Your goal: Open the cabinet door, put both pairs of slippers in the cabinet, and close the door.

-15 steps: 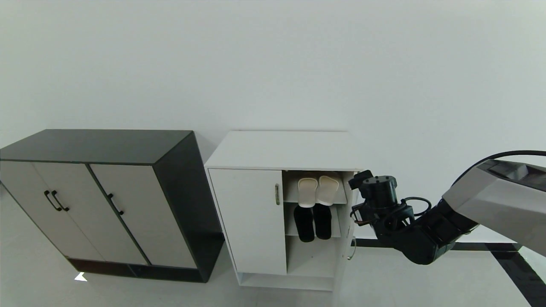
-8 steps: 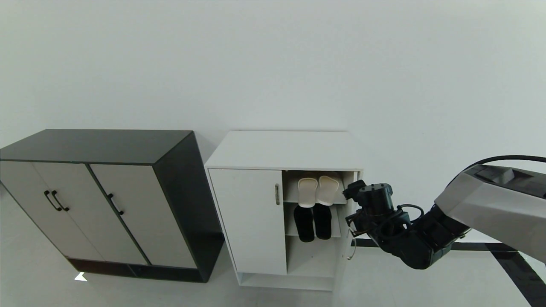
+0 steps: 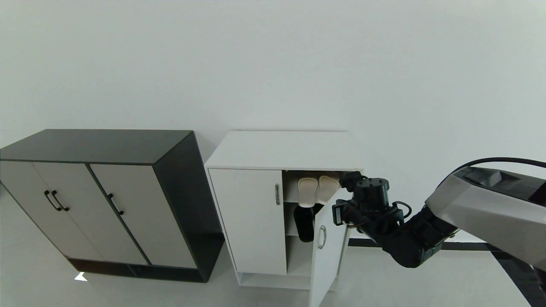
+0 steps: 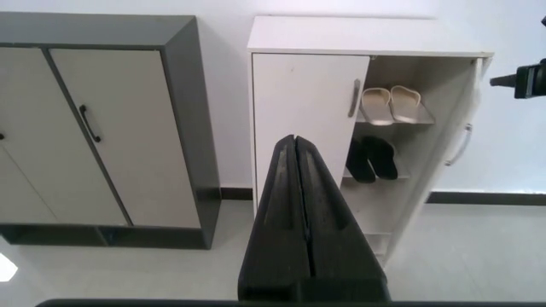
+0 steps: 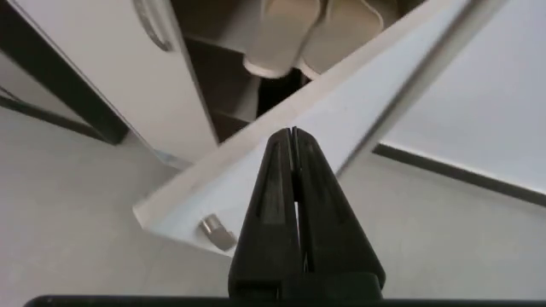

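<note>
The white cabinet [image 3: 281, 150] has its left door closed and its right door [image 3: 327, 245] standing half swung across the opening. A white pair of slippers [image 3: 318, 188] lies on the top shelf, a black pair [image 3: 303, 225] on the shelf below, partly hidden by the door. My right gripper [image 3: 346, 177] is shut and rests against the outer side of the door near its top edge [image 5: 358, 111]. The left gripper [image 4: 295, 147] is shut with nothing in it, held well back from the cabinet front [image 4: 307, 111].
A dark cabinet with grey doors [image 3: 102, 200] stands a little to the left of the white cabinet. A plain wall runs behind both. Open grey floor [image 3: 426, 281] lies in front, with a dark strip [image 3: 507, 260] at the right.
The right gripper moved left against the right door, which swung from wide open to about half closed and now covers part of the black slippers.
</note>
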Controlling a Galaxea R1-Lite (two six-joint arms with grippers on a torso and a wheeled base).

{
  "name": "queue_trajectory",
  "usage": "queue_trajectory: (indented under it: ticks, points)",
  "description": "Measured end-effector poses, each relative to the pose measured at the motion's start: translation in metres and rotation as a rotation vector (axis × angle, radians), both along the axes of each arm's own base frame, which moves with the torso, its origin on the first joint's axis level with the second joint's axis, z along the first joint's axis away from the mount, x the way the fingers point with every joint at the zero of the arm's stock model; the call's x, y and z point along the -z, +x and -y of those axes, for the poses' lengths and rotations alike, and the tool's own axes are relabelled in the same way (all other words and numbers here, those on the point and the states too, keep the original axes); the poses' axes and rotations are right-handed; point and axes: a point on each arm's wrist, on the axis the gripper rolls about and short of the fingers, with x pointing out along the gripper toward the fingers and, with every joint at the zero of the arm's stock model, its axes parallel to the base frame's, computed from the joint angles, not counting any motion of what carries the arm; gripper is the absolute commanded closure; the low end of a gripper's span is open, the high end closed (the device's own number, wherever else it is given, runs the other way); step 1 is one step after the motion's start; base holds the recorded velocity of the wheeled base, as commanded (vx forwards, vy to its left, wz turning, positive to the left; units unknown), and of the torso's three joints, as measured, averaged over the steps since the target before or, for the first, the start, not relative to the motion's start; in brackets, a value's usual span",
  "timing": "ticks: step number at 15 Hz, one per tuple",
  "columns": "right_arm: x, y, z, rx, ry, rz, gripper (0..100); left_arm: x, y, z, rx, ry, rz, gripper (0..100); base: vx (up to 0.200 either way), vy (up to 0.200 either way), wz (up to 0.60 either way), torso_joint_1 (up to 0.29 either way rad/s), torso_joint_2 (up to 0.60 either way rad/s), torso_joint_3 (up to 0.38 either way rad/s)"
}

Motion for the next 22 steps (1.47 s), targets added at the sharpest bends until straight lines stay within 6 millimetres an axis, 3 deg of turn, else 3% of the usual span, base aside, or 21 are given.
queue_trajectory:
  ticks: [6,9,17,22]
  points:
    - [0.008,-0.019,0.005,-0.276,0.114,0.069,100,0.000,0.000,0.000,0.000,0.001,0.000,100,0.000,0.000,0.00,0.000,0.00,0.000]
    - [0.021,-0.029,0.015,-0.369,0.140,0.066,100,0.000,0.000,0.000,0.000,0.002,0.000,100,0.200,0.000,0.00,0.002,0.00,-0.001]
    - [0.036,-0.033,0.019,-0.382,0.104,0.042,100,0.000,0.000,0.000,0.001,0.003,-0.002,100,0.200,0.000,0.00,0.003,0.00,0.002]
    - [0.037,-0.033,0.018,-0.385,0.106,0.049,100,0.000,0.000,0.000,0.001,0.001,0.000,100,0.000,0.000,0.00,0.000,0.00,0.000]
